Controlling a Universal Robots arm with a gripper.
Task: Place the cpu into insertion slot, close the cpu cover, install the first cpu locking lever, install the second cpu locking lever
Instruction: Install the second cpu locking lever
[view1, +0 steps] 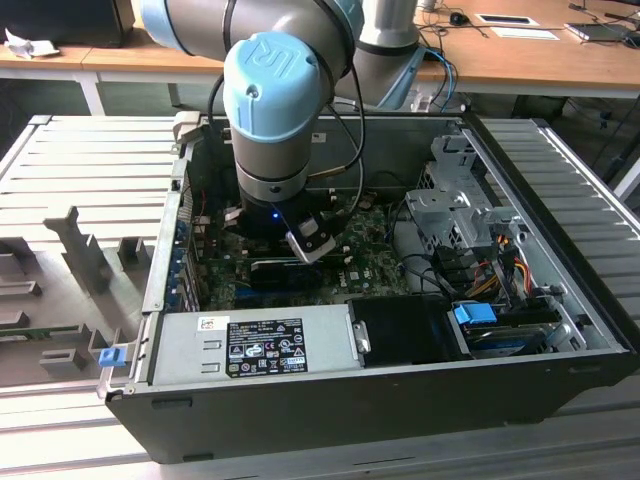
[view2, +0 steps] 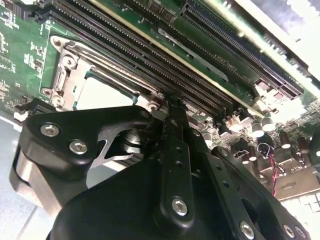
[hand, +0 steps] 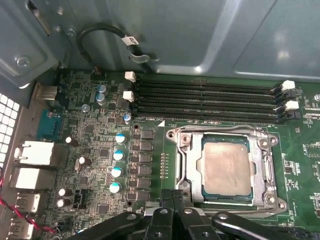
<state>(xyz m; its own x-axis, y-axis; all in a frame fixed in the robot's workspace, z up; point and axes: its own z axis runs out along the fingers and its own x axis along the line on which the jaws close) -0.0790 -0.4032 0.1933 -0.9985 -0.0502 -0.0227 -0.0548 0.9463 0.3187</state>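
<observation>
Black gripper (hand: 173, 200) fingers sit pressed together, holding nothing, tips at the near edge of the insertion slot (hand: 178, 172). Beyond them the cpu (hand: 226, 168) lies seated in that slot, the cpu cover (hand: 265, 170) closed around it. Farther back run 4 long memory slots (hand: 205, 100).

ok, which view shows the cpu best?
First wrist view: the cpu lies face-on in the slot, framed by the cover. In the second wrist view the gripper hides part of it.
</observation>
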